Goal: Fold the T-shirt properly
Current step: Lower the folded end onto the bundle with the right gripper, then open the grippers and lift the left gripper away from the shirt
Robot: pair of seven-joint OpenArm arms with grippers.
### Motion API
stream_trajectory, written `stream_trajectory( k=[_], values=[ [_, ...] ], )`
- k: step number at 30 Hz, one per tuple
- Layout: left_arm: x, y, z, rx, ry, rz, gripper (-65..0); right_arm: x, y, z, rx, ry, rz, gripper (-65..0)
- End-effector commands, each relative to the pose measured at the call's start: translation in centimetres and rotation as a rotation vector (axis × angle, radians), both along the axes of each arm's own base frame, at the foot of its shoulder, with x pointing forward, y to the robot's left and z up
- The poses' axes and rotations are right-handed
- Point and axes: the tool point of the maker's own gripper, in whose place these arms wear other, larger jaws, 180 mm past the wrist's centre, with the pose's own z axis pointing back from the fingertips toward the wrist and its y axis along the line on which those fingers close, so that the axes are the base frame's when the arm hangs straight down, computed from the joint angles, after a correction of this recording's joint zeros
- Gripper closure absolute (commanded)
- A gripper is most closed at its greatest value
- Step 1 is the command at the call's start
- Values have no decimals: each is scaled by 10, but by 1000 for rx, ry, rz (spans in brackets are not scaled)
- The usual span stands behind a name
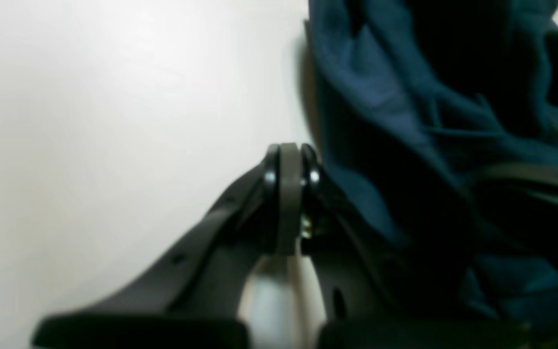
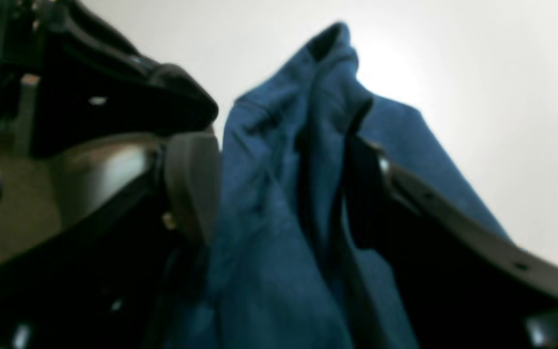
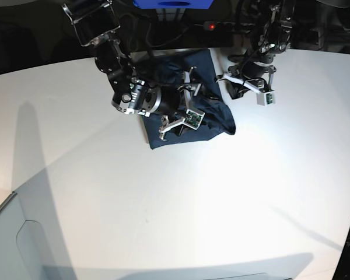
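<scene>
The dark navy T-shirt (image 3: 213,119) lies bunched at the back middle of the white table (image 3: 221,204). My right gripper (image 3: 184,102) is above it, open. In the right wrist view a ridge of the T-shirt (image 2: 279,203) stands up between the two spread fingers (image 2: 192,179) of the right gripper (image 2: 279,145). My left gripper (image 3: 224,77) sits at the shirt's right edge. In the left wrist view the left gripper (image 1: 287,155) is shut with nothing between its pads, above bare table just beside the T-shirt (image 1: 405,97).
A blue box (image 3: 172,3) and dark equipment with a red light (image 3: 210,26) stand behind the table's far edge. The table's near-left edge (image 3: 6,204) meets a grey surface.
</scene>
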Motion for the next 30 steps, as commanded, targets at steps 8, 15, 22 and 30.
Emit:
stream_trajectory(
  k=[8, 15, 22, 30],
  values=[
    [-6, -1, 22, 5, -46, -29, 0, 6, -6, 40, 99, -81, -51, -396],
    [-12, 29, 36, 44, -68, 51, -204, -2, -11, 45, 101, -92, -56, -397],
    [-21, 55, 54, 93, -95, 100, -228, -15, -11, 54, 125, -103, -58, -398],
    [-30, 91, 59, 159, -88, 174, -229, 2, -54, 70, 120, -158, -205, -398]
  ],
)
